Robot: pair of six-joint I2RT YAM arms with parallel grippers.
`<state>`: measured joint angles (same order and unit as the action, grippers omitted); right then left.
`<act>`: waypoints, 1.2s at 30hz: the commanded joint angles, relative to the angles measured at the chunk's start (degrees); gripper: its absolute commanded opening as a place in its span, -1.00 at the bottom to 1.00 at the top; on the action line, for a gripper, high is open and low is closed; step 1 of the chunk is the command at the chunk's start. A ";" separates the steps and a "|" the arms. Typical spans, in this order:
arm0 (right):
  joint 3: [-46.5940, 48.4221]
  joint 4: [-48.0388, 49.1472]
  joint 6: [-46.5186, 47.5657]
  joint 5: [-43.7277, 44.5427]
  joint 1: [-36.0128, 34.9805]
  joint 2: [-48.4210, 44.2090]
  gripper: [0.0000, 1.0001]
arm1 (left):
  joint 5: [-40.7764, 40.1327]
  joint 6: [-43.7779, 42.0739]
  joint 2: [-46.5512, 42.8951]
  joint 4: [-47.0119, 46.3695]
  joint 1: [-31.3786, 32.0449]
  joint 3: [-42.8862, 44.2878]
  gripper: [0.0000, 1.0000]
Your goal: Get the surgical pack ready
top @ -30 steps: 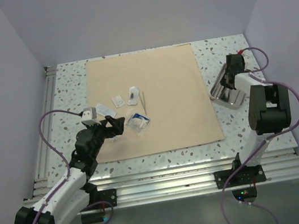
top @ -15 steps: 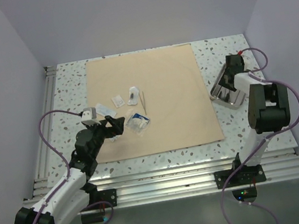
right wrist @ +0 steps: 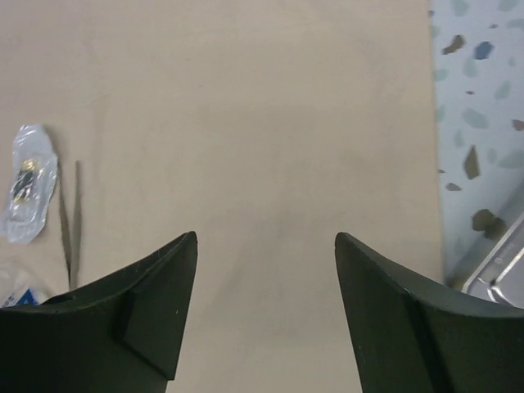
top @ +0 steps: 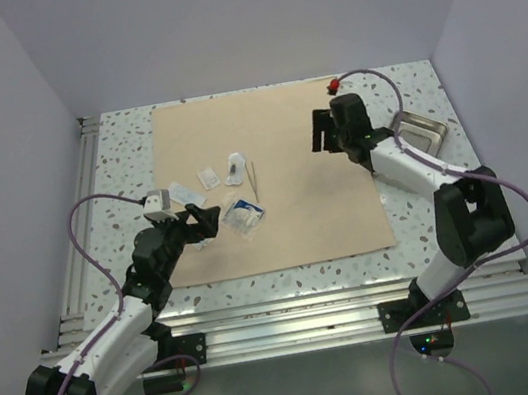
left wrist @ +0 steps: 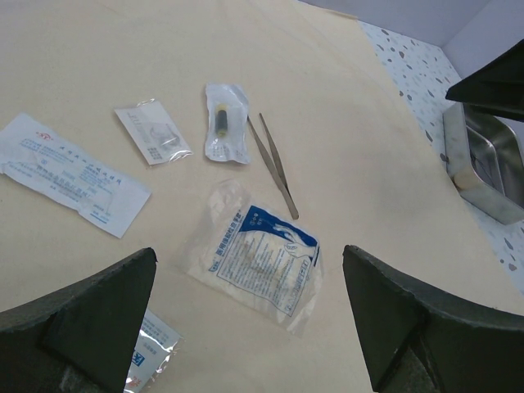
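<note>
Across the desk [top: 124, 150]: speckled surface bearing the wrap sheet [top: 287, 214], which is beige, matt, soft, roughly square and lying flat.
Left end effector [top: 209, 217]: jaws fully apart, nothing held; it hovers over the sheet's near-left part.
Right end effector [top: 323, 137]: jaws wide, nothing held; it hangs above the sheet's right part.
Steel tray [top: 426, 133]: shiny, rectangular, raised rim; it sits on bare desk just beyond the sheet's right edge, partly hidden by the right arm.
Tweezers [top: 252, 177]: thin steel, two slim legs, lying on the sheet with the long axis running roughly near to far.
Blue-printed packet [top: 244, 214]: crinkled clear film, directly ahead of the left end effector.
Small sachets [top: 208, 177]: white, flat, scattered left of the tweezers.
Deciding relation: the tray lies to the right end effector's right, so that arm is judged nearer it. The sachets and tweezers lie well to its left, closer to the left arm.
</note>
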<state>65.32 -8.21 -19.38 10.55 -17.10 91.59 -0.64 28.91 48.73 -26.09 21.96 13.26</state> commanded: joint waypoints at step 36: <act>33.03 -12.71 1.71 4.31 -24.21 36.99 -0.43 | 0.29 -0.78 -1.27 -1.60 0.28 1.77 1.00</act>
<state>96.36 -20.25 -17.61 14.41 -41.15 127.68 -0.64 28.91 47.66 -26.00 21.96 13.26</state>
